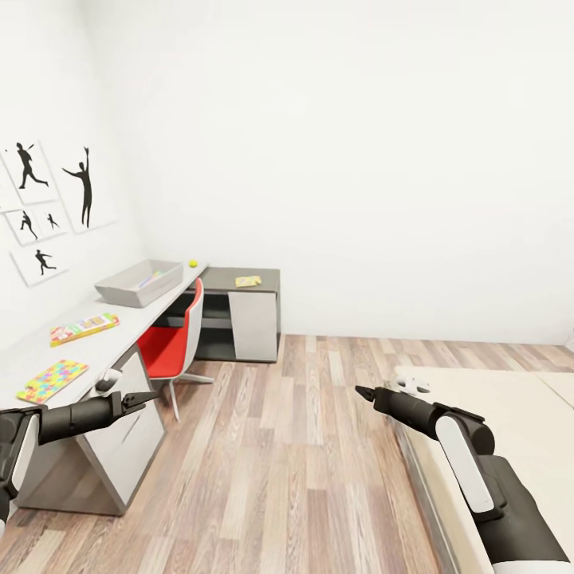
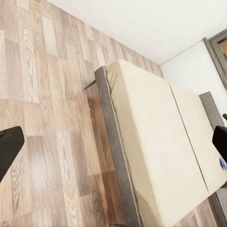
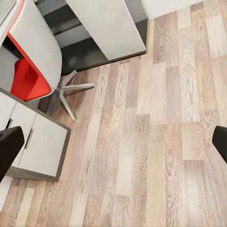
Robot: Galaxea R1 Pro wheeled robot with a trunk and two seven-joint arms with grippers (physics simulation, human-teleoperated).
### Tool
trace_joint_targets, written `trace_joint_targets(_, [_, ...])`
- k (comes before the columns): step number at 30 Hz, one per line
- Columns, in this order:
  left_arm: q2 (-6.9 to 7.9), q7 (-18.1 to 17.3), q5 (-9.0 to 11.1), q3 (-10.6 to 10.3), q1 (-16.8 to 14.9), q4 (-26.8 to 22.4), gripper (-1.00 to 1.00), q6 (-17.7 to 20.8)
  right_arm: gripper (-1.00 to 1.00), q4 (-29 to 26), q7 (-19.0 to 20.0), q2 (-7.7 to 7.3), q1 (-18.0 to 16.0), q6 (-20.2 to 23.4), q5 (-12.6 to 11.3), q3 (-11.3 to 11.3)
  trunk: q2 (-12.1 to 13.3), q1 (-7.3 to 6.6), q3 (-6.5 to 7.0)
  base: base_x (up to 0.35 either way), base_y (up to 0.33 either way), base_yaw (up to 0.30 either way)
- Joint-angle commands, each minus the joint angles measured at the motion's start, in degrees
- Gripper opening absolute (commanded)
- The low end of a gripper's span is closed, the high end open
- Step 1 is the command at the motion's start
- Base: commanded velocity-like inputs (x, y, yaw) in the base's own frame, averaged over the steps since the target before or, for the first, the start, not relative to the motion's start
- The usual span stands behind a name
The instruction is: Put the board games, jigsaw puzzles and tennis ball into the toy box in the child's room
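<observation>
Head view shows the shallow light grey toy box (image 1: 137, 283) at ten o'clock on the long white-topped table (image 1: 119, 327), with the small yellow-green tennis ball (image 1: 192, 263) just beyond it. Nearer on the same table lie a flat yellow-orange board game (image 1: 84, 328) and a multicoloured jigsaw puzzle (image 1: 53, 380). The cream bed (image 1: 510, 414) sits at four o'clock. Both the left gripper (image 1: 146, 396) and right gripper (image 1: 365, 392) hang empty over the wood plank floor (image 1: 287, 446), fingers spread wide in the wrist views, likely carried clear while the robot travels.

Toy box (image 1: 137, 284), ball (image 1: 192, 263), puzzle (image 1: 53, 379) on table (image 1: 119, 327).
</observation>
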Motion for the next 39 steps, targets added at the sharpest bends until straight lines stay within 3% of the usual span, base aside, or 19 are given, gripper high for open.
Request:
trace_joint_targets(1, [-0.01,-0.32,-0.16,0.07,-0.06,-0.01,1.0,0.55,1.0,-0.05,0.18,-0.01,-0.06,0.3,0.08,-0.06,-0.13,0.04,-0.11,0.0,0.0,-0.037])
trace_joint_targets(39, [-0.01,-0.33,-0.16,0.07,-0.06,-0.01,1.0,0.55,1.0,-0.33,0.18,0.08,-0.07,0.3,0.08,0.08,-0.13,0.04,0.96,0.0,0.0,-0.043])
